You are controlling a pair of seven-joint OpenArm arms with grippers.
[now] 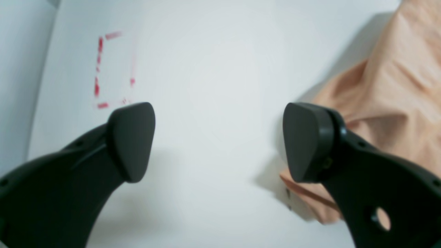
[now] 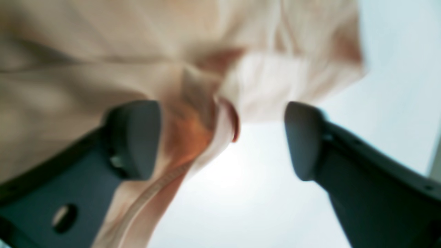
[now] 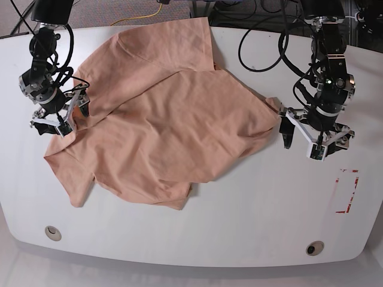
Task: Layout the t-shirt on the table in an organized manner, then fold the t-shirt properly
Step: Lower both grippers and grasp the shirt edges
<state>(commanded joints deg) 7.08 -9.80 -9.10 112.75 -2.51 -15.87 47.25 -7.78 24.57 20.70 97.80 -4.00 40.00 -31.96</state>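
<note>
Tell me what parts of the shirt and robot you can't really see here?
- Smiley print: not visible on the t-shirt in any view; folds or the underside may hide it.
- Right wrist view: heavily blurred, so whether the open right pincer touches the cloth is unclear.
- Left wrist view: the left pincer finger covers the shirt's corner, and the frame edge crops the shirt.
- Base view: the table is cropped at the edges.

A peach-pink short-sleeved cotton t-shirt (image 3: pixel 161 125) lies spread but rumpled across the left and middle of the large glossy white table with rounded corners (image 3: pixel 251 227), its lower edge folded under in places. One corner reaches toward the right side, well apart from the red tape rectangle (image 3: pixel 347 191).
</note>
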